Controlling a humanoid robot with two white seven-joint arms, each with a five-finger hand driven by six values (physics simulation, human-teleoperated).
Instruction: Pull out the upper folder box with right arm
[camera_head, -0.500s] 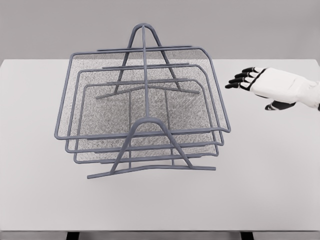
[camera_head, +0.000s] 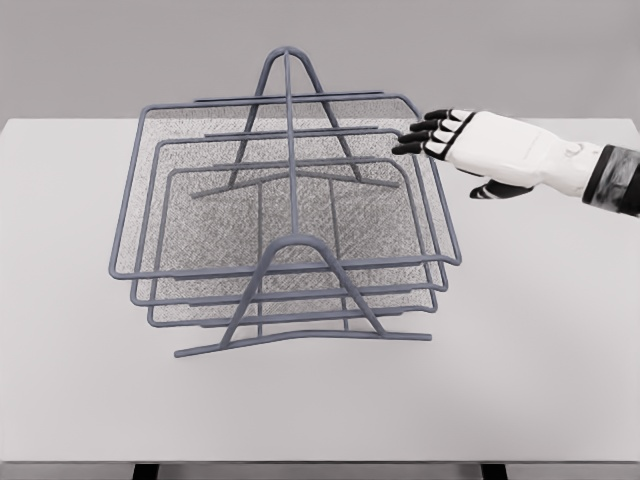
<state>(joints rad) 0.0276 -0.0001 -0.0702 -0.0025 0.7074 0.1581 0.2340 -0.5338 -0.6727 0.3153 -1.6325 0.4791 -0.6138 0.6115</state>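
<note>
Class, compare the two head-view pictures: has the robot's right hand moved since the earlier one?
Yes. The right hand has moved left, toward the wire tray rack; its dark fingers now reach the upper tray's right rear corner, spread and holding nothing.

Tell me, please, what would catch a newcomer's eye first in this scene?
A grey wire rack with three stacked mesh trays stands in the middle of the white table, its looped frame rising above them. From the right, the white right hand reaches in with dark fingers spread, right at the top tray's far right corner.
</note>
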